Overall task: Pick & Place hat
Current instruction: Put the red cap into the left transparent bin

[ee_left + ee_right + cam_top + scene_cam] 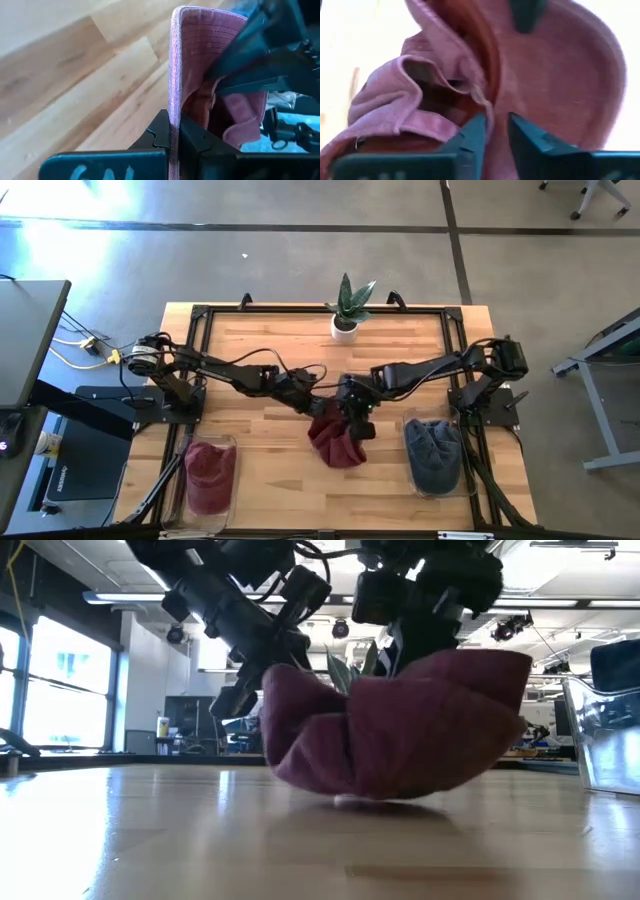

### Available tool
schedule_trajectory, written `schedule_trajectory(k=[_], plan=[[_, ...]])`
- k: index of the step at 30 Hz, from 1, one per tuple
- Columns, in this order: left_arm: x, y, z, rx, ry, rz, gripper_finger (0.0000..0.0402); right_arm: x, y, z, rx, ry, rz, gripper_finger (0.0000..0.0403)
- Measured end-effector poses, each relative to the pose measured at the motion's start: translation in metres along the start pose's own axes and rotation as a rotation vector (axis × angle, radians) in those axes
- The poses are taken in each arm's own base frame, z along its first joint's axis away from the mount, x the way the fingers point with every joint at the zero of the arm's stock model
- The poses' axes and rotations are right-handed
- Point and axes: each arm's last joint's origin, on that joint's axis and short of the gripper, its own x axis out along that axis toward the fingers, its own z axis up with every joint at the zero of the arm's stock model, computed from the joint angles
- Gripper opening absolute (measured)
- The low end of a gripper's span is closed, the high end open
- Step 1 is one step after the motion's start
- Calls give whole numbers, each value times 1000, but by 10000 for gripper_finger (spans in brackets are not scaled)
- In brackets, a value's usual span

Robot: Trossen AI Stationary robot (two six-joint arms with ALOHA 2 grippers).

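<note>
A dark red cloth hat (336, 442) hangs over the middle of the table, bottom clear of the wood (385, 745), its opening held up and spread. My left gripper (316, 406) is at its left rim, shut on it (172, 137). My right gripper (357, 412) is at the right rim, slightly open around the cloth (495, 131). Another dark red hat (208, 470) lies in a clear bin near the left near corner, and a grey-blue hat (434, 452) in a clear bin on the right. My left gripper pinches the hat's rim edge (173, 115) between its two fingers, one inside the opening and one outside, coming slanting down from the left. The rim stands up taut while the hat's crown hangs above the table. My right gripper has a fold of the hat's rim (487, 112) between its slightly open fingers, coming slanting down from the right. The cloth bunches beside the fingers; the hat's lower part is off the table.
A potted plant (347, 310) stands at the far edge, middle. Clear bins sit at the near left (205, 475) and near right (436, 456). A black frame runs around the table top. Bare wood lies between the bins.
</note>
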Motion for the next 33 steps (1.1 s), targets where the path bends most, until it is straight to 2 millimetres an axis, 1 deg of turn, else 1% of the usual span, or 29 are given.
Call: schedule_trajectory(k=[3, 7, 9, 12, 14, 16, 18, 20, 24, 26, 29, 31, 33], plan=[[0, -1, -3, -3, 31, -4, 5, -4, -1, 1, 91, -18, -13, 122], [0, 2, -5, -40, 45, 30, 5, -23, -1, 2, 251, -44, 20, 190], [0, 4, -5, -58, 39, 54, 5, -34, 4, 2, 290, -56, 29, 210], [0, 7, -5, -87, 8, 92, 5, -49, 23, 2, 262, -89, 85, 219], [0, 7, -4, -101, -13, 96, 5, -53, 39, 3, 220, -111, 149, 212], [0, 7, -4, -119, -33, 104, 5, -50, 53, 2, 198, -112, 184, 192], [0, 7, -3, -133, -44, 108, 5, -39, 63, 2, 187, -114, 172, 161], [0, 8, -3, -141, -58, 114, 5, -24, 66, 0, 197, -117, 147, 121], [0, 7, -2, -144, -71, 110, 5, 9, 58, -7, 265, -85, 71, 34], [0, 6, -2, -144, -70, 98, 5, 22, 54, -9, 277, -59, 57, 9], [0, 3, -2, -146, -40, 81, 5, 33, 49, -14, 303, -13, 19, 18], [-1, 0, -2, -138, -9, 60, 5, 34, 45, -23, 365, 43, -91, 20], [0, -2, -4, -125, 4, 47, 5, 33, 41, -31, 440, 83, -217, 11]])
